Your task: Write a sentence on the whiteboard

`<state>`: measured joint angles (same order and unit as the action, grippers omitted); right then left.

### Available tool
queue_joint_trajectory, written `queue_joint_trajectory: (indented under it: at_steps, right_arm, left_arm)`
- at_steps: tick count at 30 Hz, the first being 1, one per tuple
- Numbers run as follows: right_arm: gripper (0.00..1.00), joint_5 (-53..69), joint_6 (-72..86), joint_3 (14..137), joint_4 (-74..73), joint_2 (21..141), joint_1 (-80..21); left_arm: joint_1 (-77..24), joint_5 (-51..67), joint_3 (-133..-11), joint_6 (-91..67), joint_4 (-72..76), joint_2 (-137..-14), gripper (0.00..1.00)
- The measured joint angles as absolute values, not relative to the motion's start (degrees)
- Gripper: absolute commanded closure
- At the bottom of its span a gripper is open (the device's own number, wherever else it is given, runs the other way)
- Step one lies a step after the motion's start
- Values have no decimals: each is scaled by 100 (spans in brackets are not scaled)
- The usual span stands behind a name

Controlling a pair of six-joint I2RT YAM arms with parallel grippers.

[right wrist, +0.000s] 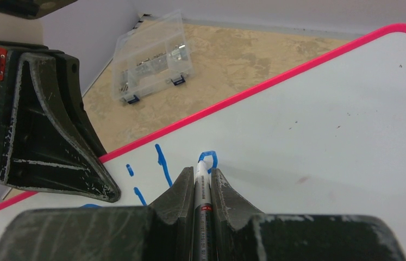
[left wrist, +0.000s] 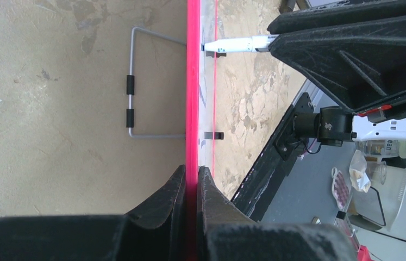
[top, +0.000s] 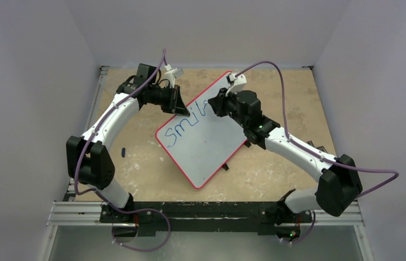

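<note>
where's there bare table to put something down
Bare tabletop lies between the red-rimmed white whiteboard and the black base rail; another patch sits beyond the right arm, far right. Crowded: the board's far side, where left tool and right tool meet.

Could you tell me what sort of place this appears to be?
Most likely a robotics lab work cell: a left arm and right arm bolted to a metal rail, a worn tabletop boxed in by plain white walls, and a whiteboard.
</note>
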<state>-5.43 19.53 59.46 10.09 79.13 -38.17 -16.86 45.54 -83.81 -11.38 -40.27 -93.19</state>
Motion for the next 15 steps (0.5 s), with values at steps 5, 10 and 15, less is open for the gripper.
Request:
queue_joint_trajectory:
  at_steps: [5, 10, 15]
  right_arm:
    - [100, -473, 1994, 5778, 1081, 7841, -3817]
    - [100, -451, 2012, 5686, 1125, 7800, -3817]
    - [100, -449, 2034, 5607, 1120, 7749, -3817]
  left_arm:
    - [-1682, 4547, -8372, -1138, -4023, -9319, 100]
    - [-1682, 4536, -8370, -1140, -4021, -9319, 100]
    - [-1682, 4536, -8370, -1138, -4016, -9319, 100]
